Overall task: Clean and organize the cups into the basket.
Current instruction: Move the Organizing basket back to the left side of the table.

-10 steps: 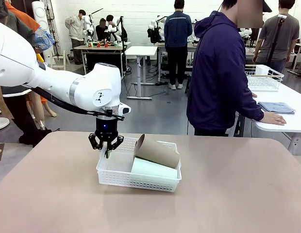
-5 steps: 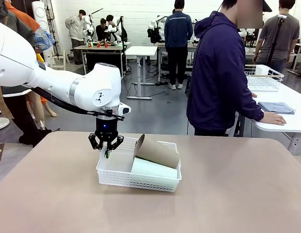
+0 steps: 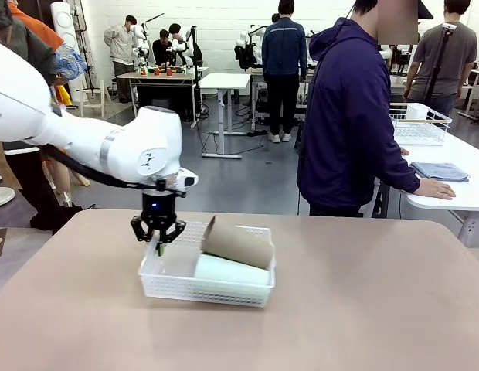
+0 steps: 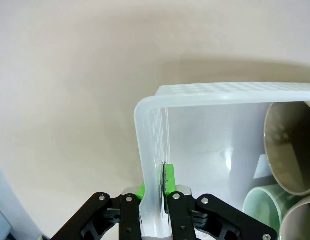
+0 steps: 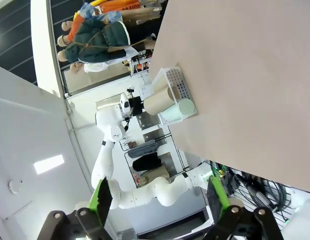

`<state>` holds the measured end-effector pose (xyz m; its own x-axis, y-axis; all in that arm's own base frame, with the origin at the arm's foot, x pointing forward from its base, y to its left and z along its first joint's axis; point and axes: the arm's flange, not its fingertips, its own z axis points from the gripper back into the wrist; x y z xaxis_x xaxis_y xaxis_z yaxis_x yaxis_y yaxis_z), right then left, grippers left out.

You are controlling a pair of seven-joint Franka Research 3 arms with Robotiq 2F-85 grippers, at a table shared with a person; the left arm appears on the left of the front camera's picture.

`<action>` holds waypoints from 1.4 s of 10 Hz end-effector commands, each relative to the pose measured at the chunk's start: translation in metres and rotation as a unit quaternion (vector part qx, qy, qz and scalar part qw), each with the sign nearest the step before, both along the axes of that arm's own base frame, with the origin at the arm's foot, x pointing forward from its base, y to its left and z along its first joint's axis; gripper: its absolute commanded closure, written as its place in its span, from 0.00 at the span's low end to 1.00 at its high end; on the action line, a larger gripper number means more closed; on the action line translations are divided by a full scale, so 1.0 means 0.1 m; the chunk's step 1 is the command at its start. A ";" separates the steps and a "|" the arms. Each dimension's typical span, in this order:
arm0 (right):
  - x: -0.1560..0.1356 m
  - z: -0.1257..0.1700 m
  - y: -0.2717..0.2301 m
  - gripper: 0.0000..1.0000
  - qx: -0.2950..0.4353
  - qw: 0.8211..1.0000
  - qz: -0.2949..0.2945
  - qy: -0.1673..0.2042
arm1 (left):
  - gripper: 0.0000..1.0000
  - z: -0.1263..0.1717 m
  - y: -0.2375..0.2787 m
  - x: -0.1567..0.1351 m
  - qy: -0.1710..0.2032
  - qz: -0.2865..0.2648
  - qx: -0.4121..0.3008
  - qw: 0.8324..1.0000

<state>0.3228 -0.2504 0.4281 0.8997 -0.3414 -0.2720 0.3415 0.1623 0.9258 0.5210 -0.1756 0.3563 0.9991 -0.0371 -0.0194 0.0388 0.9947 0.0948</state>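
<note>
The white lattice basket sits on the tan table left of centre. A tan-brown cup lies on its side across the top of a pale mint cup inside it. My left gripper is shut on the basket's left wall. In the left wrist view its green pads pinch the basket wall, with a tan cup mouth, the mint cup and a second tan cup to the right. My right gripper is open, far from the basket.
A person in a dark blue hoodie stands at the table's far edge, one hand on a white side table at the right. That table holds a wire basket and a folded blue cloth. Bare tabletop spreads right of the basket.
My left gripper has dragged the basket, cups inside, to the left and a little nearer across the table. The person has not moved.
</note>
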 end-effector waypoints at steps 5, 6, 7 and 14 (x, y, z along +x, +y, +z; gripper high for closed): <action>-0.02 0.00 0.05 0.00 -0.001 1.000 -0.002 0.000 | 0.94 -0.21 2.02 -0.34 -0.060 0.037 0.055 0.996; -0.02 0.00 0.05 0.00 -0.001 1.000 -0.002 0.000 | 0.94 -0.23 2.24 -0.29 -0.052 0.049 0.057 0.996; -0.02 0.00 0.05 0.00 -0.001 1.000 -0.002 0.000 | 0.94 -0.25 2.42 -0.23 -0.041 0.057 0.060 0.996; -0.02 0.00 0.05 0.00 -0.001 1.000 -0.002 0.000 | 0.00 -0.22 2.67 -0.13 -0.036 0.036 0.037 0.998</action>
